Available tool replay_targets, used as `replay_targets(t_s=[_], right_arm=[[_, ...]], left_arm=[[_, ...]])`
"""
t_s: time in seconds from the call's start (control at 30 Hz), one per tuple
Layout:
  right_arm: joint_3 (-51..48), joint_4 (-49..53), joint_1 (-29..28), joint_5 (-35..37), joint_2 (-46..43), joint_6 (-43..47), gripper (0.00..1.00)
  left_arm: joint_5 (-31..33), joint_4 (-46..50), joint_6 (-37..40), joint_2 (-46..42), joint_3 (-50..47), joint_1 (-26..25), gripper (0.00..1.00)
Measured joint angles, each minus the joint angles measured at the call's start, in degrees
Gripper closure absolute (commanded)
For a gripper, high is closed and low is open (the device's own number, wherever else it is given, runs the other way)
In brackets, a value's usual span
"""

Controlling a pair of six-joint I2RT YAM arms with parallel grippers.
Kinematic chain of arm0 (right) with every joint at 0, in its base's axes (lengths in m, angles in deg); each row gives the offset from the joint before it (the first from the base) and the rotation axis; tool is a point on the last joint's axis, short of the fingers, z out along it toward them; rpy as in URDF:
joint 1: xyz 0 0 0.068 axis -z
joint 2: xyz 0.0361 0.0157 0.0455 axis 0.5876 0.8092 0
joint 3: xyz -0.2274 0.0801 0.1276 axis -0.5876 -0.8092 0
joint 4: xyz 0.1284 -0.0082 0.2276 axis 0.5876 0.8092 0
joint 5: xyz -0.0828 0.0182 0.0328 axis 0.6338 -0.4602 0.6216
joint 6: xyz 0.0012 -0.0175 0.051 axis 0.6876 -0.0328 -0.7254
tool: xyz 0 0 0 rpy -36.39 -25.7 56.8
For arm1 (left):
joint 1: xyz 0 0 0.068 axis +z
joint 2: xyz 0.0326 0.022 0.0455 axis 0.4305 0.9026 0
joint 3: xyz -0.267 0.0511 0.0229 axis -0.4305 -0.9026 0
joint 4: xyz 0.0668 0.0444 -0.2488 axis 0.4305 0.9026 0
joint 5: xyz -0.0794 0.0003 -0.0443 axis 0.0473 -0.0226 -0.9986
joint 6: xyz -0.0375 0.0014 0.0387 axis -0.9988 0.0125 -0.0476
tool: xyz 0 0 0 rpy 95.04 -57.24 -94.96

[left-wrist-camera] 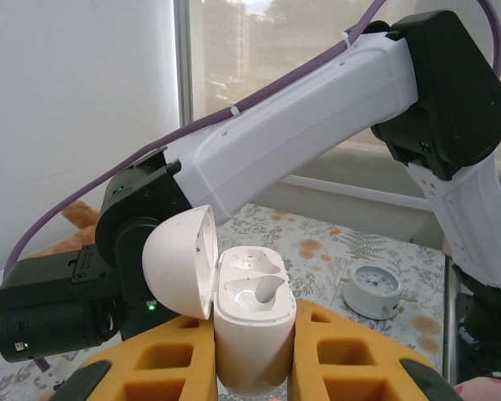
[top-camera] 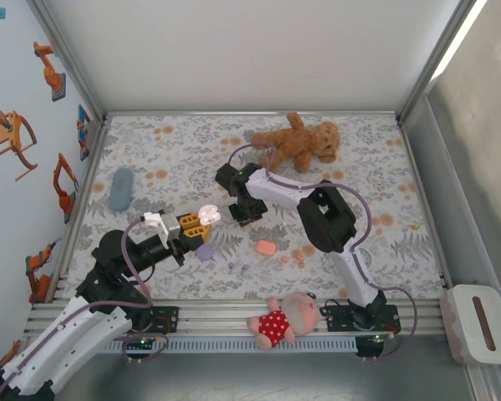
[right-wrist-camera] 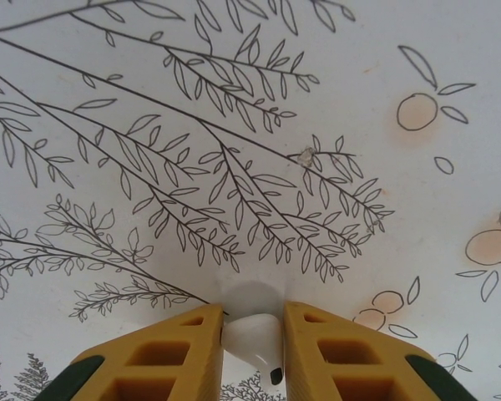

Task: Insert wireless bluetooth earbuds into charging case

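Two lilac earbuds (top-camera: 231,267) and two orange-pink earbuds (top-camera: 285,260) lie loose on the bench (top-camera: 359,150) near the front edge. Farther in, the left jaws clamp the white case (left-wrist-camera: 255,288) upright, its lid (left-wrist-camera: 179,259) swung open and its sockets seemingly empty. Beyond, the right jaws pinch a white earbud (right-wrist-camera: 250,338) over the bench. Best to line its stem over a socket, descend slowly, then release.
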Motion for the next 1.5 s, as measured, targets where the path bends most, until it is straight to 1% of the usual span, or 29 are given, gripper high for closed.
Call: replay_targets(t_s=[0.6, 0.97, 1.27, 1.5], right_arm=[[-2.29, -1.73, -0.04, 0.00, -1.90, 0.00, 0.78], [-3.10, -1.75, -0.04, 0.02, -5.49, 0.02, 0.78], [-5.35, -3.48, 0.02, -0.02, -13.07, 0.00, 0.78], [-5.64, -4.46, 0.17, 0.02, -23.06, 0.00, 0.78]], left_arm=[[-0.02, -0.11, -0.02, 0.00, 0.00, 0.00, 1.00], [0.02, -0.20, -0.44, -0.20, -0.17, 0.00, 1.00], [0.66, -2.03, -2.14, -0.63, -2.75, 0.00, 1.00], [2.78, -4.00, -3.61, -1.68, -5.86, 0.00, 1.00]])
